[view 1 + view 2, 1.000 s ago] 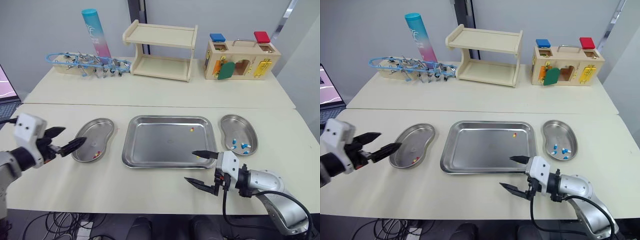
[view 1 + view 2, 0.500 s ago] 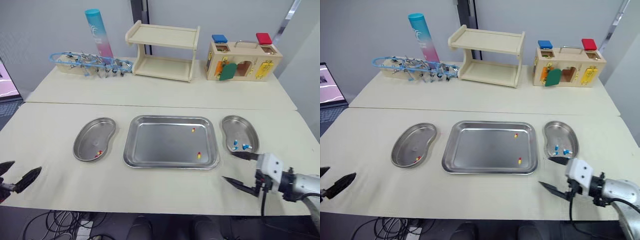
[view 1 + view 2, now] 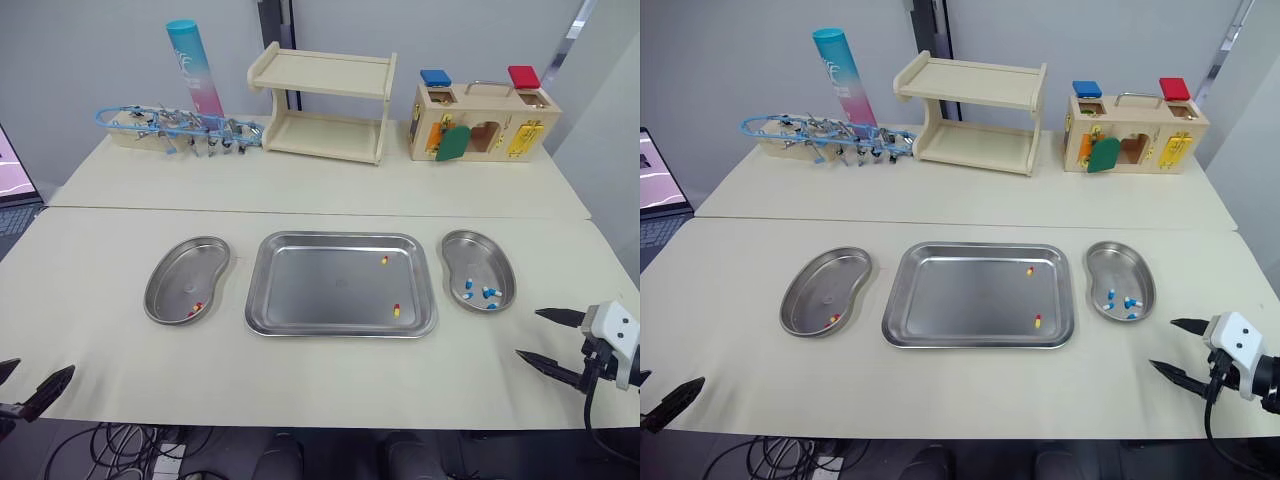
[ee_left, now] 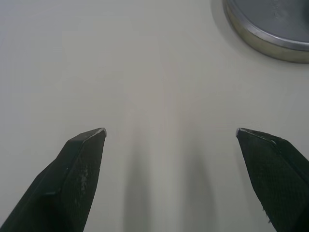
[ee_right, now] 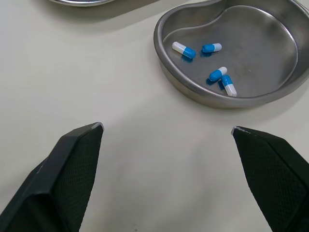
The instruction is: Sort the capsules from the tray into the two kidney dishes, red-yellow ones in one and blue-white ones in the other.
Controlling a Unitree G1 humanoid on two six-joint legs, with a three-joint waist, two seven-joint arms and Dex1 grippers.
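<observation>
Steel tray (image 3: 320, 290) holds two red-yellow capsules (image 3: 396, 310) toward three o'clock; left claw (image 4: 171, 131) at eight, right claw (image 3: 530, 333) at four, both spread.

Bare surface (image 3: 320, 375) runs along the whole front edge, giving the left pincer (image 3: 28, 378) and right pincer (image 3: 530, 334) open room toward the low tray (image 3: 320, 285), left dish (image 3: 185, 270) and right dish (image 3: 475, 255). Only the back row stands tall: tube (image 3: 192, 65), shelf (image 3: 322, 100) and box (image 3: 482, 120), well apart from the tray.
</observation>
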